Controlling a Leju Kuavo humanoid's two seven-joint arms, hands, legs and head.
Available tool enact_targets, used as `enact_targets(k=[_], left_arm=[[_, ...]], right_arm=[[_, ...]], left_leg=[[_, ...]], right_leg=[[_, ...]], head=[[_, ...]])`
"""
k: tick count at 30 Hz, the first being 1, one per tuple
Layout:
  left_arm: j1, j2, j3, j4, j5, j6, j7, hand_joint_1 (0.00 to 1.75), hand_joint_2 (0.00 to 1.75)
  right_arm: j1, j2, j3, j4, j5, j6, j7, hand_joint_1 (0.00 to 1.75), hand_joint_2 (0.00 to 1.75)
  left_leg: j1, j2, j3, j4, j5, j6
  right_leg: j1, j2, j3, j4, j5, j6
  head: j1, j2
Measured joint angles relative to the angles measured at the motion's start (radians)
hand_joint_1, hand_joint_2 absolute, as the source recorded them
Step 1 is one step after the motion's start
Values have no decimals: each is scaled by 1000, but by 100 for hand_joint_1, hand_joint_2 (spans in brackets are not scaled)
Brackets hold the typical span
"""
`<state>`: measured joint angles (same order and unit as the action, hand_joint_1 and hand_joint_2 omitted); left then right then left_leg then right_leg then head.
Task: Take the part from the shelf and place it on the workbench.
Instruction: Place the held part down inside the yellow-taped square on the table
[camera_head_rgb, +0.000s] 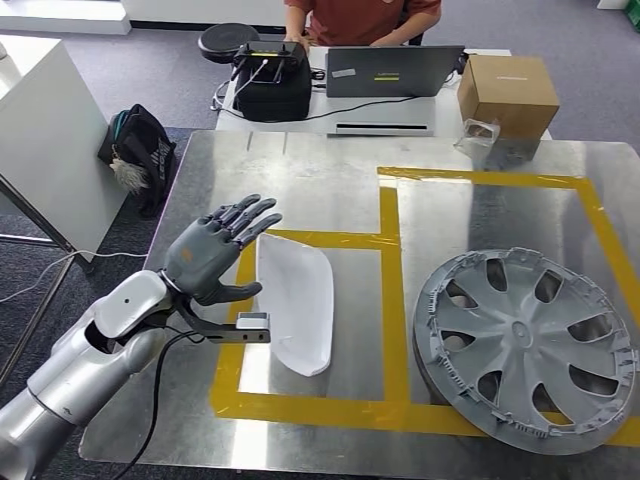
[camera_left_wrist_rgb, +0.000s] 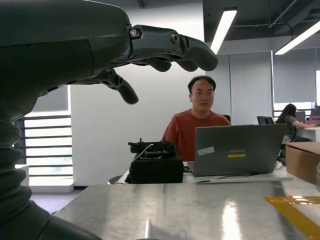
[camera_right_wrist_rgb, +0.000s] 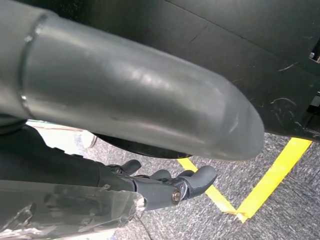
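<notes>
The part, a white curved plastic shell (camera_head_rgb: 298, 300), stands tilted on its edge on the metal workbench (camera_head_rgb: 324, 190), inside a rectangle of yellow tape. My left hand (camera_head_rgb: 215, 250) hovers just left of the shell, fingers spread and straight, holding nothing and not touching it. In the left wrist view the same hand (camera_left_wrist_rgb: 113, 55) stretches out above the tabletop with its palm empty. My right hand (camera_right_wrist_rgb: 170, 187) hangs low over grey carpet and a yellow floor line, fingers loosely extended with nothing in them.
A large grey wheel cover (camera_head_rgb: 528, 345) lies at the right of the bench. Beyond the far edge are a laptop (camera_head_rgb: 392, 70), a black case (camera_head_rgb: 273, 80), a cardboard box (camera_head_rgb: 507, 92) and a seated person (camera_head_rgb: 362, 18). A black backpack (camera_head_rgb: 140, 150) sits on the floor at left.
</notes>
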<state>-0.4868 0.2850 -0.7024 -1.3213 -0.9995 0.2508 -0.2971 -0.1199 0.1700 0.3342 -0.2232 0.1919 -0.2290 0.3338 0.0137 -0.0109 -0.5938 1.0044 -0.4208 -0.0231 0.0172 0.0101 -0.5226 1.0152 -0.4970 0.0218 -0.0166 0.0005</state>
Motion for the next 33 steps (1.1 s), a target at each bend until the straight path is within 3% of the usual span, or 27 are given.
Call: enact_targets(k=[18, 22, 25, 27, 29, 30, 31, 32, 33], left_arm=[[63, 16, 93, 3, 3, 97, 5, 0, 0], [79, 27, 106, 2, -3, 108, 5, 0, 0], [90, 37, 119, -6, -4, 121, 3, 0, 0], [98, 44, 128, -13, -4, 129, 2, 0, 0], [110, 50, 137, -16, -3, 133, 2, 0, 0], [118, 53, 140, -16, -3, 134, 2, 0, 0], [125, 56, 143, -16, -3, 134, 2, 0, 0], [131, 59, 145, -16, -2, 135, 1, 0, 0], [136, 60, 149, -16, -1, 136, 1, 0, 0]], right_arm=[[4, 0, 0, 0, 1, -11, 0, 0, 0], [5, 0, 0, 0, 1, -14, 0, 0, 0], [5, 0, 0, 0, 2, -16, 0, 0, 0], [5, 0, 0, 0, 3, -18, 0, 0, 0], [6, 0, 0, 0, 4, -20, 0, 0, 0], [7, 0, 0, 0, 4, -20, 0, 0, 0], [8, -1, -1, 0, 3, -20, 0, 0, 0], [9, -1, -1, 0, 3, -20, 0, 0, 0], [10, -1, -1, 0, 3, -21, 1, 0, 0]], left_leg=[[-5, 0, 0, 0, -2, 2], [-11, 0, 0, 1, -2, 10], [-8, 3, 4, -12, 7, 22], [0, 6, 8, -25, 14, 30], [1, 9, 8, -27, 16, 31], [2, 10, 7, -27, 17, 30], [4, 11, 7, -27, 18, 29], [7, 11, 6, -26, 19, 26], [12, 10, 6, -24, 19, 20]], right_leg=[[-5, 0, 0, -1, -1, 2], [-11, 0, 0, -2, 1, 8], [-12, 0, -3, 2, -5, 18], [-11, -1, -33, 66, -49, 25], [-18, -2, -95, 198, -109, 34], [-22, -2, -123, 255, -125, 39], [-26, -2, -135, 278, -121, 44], [-30, -3, -130, 263, -97, 49], [-35, -4, -105, 209, -59, 54]], head=[[0, 0], [0, 0], [0, 0], [5, 0], [8, 0], [8, 0], [8, 0], [8, 0], [8, 0]])
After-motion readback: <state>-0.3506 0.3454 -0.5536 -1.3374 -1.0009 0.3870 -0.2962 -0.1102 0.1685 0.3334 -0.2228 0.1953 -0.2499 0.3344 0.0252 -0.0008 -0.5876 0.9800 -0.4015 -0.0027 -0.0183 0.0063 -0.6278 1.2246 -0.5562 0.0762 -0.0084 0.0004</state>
